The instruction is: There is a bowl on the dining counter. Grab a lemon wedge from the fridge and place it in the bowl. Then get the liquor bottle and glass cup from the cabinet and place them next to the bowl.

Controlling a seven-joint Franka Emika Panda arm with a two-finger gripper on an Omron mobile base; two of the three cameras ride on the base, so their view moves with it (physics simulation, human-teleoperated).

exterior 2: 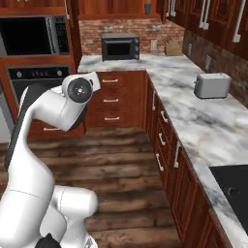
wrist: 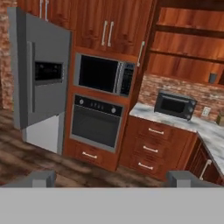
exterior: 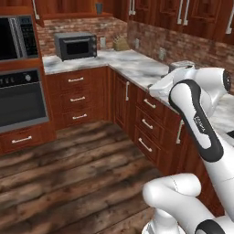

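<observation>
The tall grey steel fridge [wrist: 41,74] stands at the left of the hand view, a door open, its black display panel facing me. My gripper [wrist: 113,179] is open, its two fingertips [wrist: 41,178] wide apart at the bottom of that view with nothing between them. It points across the wooden floor toward the fridge and the oven wall, well short of both. Closed red-brown wall cabinets [wrist: 107,26] hang above the built-in appliances. The bowl, dining counter, lemon wedge, liquor bottle and glass cup are out of view.
A built-in microwave [wrist: 103,74] and wall oven [wrist: 96,122] sit right of the fridge. An L-shaped marble wall counter [exterior 2: 193,116] carries a black microwave [exterior 2: 120,47], knife block [exterior 2: 170,47], toaster [exterior 2: 211,85] and cooktop [exterior 2: 232,184]. Open wooden floor [exterior: 68,173] lies ahead.
</observation>
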